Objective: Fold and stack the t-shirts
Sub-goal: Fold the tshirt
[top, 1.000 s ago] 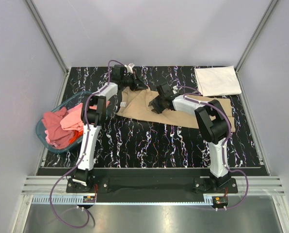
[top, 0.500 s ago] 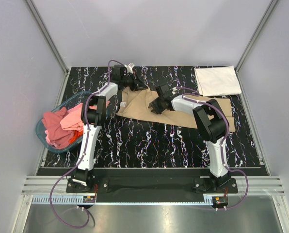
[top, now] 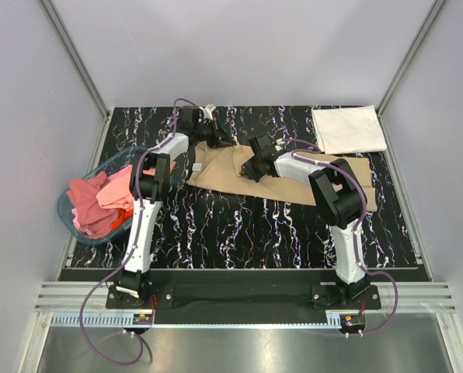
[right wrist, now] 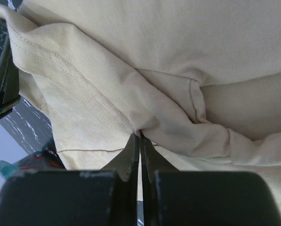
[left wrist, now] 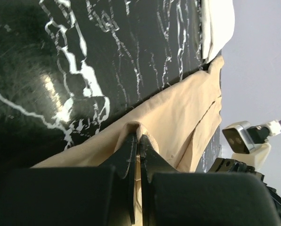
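Observation:
A tan t-shirt [top: 294, 179] lies spread across the middle of the black marbled table. My left gripper [top: 222, 141] is shut on its far edge, pinching a fold of the tan cloth [left wrist: 178, 117] between the fingertips [left wrist: 138, 139]. My right gripper [top: 249, 169] is shut on a fold near the shirt's middle [right wrist: 178, 61], its fingertips [right wrist: 139, 136] closed on the cloth. A folded white t-shirt [top: 348, 129] lies at the far right corner. Pink and red t-shirts [top: 99, 200] fill the basket at the left.
The translucent blue basket [top: 65, 208] stands at the table's left edge. A white neck label [top: 193, 165] shows at the tan shirt's left end. Grey walls and metal frame posts surround the table. The right wrist camera [left wrist: 246, 136] shows in the left wrist view.
My right gripper has closed on the tan cloth; the left one has stayed shut on the far edge. The rest has not moved.

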Controlling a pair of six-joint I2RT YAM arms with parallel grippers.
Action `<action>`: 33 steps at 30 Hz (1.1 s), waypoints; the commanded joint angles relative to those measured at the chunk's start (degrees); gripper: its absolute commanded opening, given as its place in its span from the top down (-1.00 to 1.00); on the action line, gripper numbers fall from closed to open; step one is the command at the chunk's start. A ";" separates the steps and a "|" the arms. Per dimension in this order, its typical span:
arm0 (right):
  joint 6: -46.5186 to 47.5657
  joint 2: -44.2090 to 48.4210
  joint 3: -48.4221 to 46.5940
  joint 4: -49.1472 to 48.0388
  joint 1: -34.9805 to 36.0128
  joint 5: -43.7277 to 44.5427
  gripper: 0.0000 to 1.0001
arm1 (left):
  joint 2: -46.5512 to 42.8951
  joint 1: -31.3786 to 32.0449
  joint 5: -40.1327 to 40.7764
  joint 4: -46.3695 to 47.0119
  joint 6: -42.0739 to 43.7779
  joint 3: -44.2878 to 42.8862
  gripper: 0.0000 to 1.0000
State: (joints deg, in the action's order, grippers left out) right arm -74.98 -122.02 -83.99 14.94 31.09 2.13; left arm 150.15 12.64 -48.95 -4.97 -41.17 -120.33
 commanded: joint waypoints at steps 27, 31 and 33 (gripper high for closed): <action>20.31 11.28 7.43 -2.90 -2.70 -1.95 1.00 | -16.55 -3.77 15.54 -32.64 6.80 9.84 1.00; 22.51 10.84 7.70 -3.51 -2.70 -5.03 1.00 | -18.92 -3.77 17.22 -32.91 6.54 12.66 1.00; 22.86 10.57 7.87 -3.78 -2.70 -5.56 1.00 | -19.36 -3.68 18.09 -32.91 6.63 13.80 1.00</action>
State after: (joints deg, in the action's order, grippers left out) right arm -54.98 -113.73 -76.53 13.08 28.58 -1.28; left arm 136.09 9.37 -34.13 -37.28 -34.94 -107.46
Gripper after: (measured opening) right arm 0.014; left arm 0.023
